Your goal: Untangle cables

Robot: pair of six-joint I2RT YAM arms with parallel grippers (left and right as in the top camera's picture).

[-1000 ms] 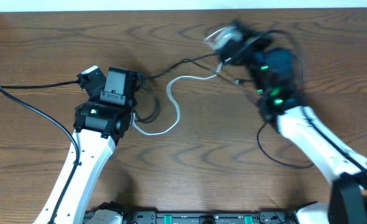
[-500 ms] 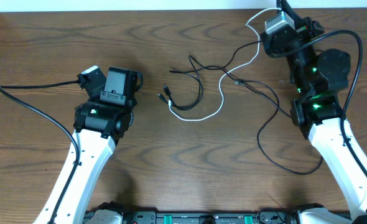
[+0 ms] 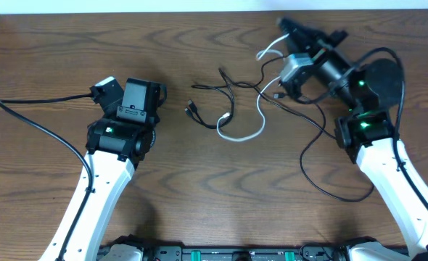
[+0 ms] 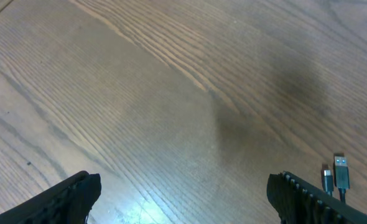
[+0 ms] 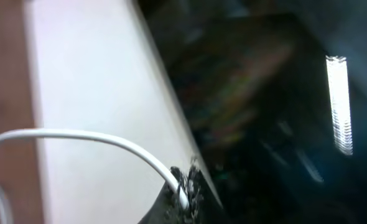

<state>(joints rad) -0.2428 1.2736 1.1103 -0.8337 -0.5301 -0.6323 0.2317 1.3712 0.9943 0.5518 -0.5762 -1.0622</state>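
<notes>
No readable text, brand or number in any view. Pale sticker (image 3: pixel 132 111) on the left arm's black housing is too small to read. Plugs of the cables (image 4: pixel 341 171), beside the left gripper (image 4: pixel 183 194), show no legible marking.

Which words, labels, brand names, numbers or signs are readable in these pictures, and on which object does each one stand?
No text can be read in any view.
Pale sticker on the left arm: too small to read.
USB plug and white cable: no print visible.
</notes>
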